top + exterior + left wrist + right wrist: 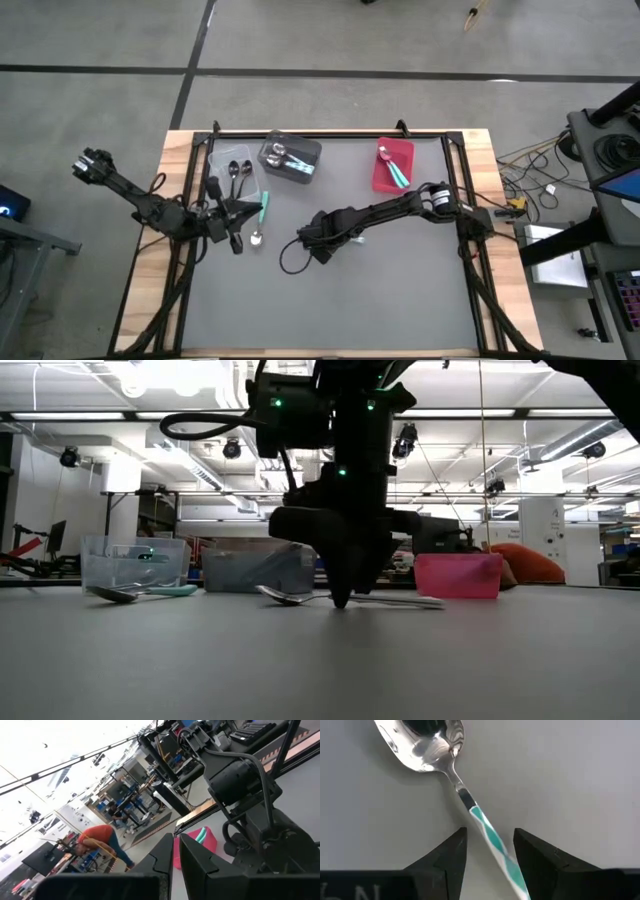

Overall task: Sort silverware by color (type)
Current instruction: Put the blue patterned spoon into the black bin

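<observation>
A silver-bowled spoon with a teal-and-white handle point(485, 827) lies flat on the grey mat point(400, 280); it also shows in the low view point(390, 600). My right gripper point(490, 850) points down over it, open. Its fingers stand on either side of the handle, just behind the bowl, and the tips reach down to the mat point(340, 603). A second teal-handled spoon point(262, 213) lies beside the clear bin point(215, 165). My left gripper point(237, 243) hovers level next to that spoon, shut and holding nothing.
The clear bin holds black spoons point(238, 172). The dark grey bin point(305, 150) holds silver ones. The red bin point(380, 180) at the far right holds teal-handled ones point(395, 170). All three bins stand along the far edge, and the mat's near half is bare.
</observation>
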You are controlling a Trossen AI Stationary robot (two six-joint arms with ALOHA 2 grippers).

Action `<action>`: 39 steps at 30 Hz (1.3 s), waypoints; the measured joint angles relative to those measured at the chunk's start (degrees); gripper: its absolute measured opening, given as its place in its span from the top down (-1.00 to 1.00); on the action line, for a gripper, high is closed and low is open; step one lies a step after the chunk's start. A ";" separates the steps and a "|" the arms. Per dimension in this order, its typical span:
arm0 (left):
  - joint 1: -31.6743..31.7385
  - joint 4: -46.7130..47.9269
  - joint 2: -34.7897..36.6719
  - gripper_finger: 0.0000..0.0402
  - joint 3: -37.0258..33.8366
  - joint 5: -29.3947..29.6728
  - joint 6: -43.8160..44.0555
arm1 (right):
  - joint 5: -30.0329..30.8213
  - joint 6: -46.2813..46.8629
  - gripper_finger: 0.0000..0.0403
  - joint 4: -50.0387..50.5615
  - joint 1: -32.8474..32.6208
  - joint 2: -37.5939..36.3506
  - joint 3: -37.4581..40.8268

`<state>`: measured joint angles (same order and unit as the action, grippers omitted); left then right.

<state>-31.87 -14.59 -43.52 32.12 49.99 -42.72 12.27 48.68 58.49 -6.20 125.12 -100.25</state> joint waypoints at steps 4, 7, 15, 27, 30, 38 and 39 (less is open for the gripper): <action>0.01 0.00 -0.08 0.93 0.00 -0.01 0.56 | -0.01 -1.88 0.32 -0.11 0.02 0.04 0.02; 0.01 0.00 -0.12 0.93 0.00 -0.19 1.31 | -0.23 -3.66 0.65 -0.68 0.00 0.11 0.04; 0.01 0.08 -0.27 0.93 0.00 -4.66 4.76 | 0.24 -9.62 0.91 -0.51 -0.04 -0.32 0.15; 0.01 0.09 -0.45 0.93 -0.57 -4.62 10.98 | 10.23 -14.01 0.91 1.57 -1.01 -7.00 0.98; 0.01 0.20 -0.45 0.93 -0.74 -4.57 13.16 | 13.06 -14.97 0.92 1.15 -1.10 -9.02 2.13; 0.01 1.07 -0.65 0.93 -0.76 -4.53 21.22 | 26.31 -15.24 0.92 -12.71 -3.64 -18.16 13.31; 0.01 1.12 -0.75 0.93 -0.76 -4.53 22.50 | 28.92 -15.59 0.92 -16.14 -4.22 -19.50 15.33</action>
<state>-31.86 -13.47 -44.26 31.35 45.45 -20.22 41.19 33.08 42.35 -10.41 105.62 -84.92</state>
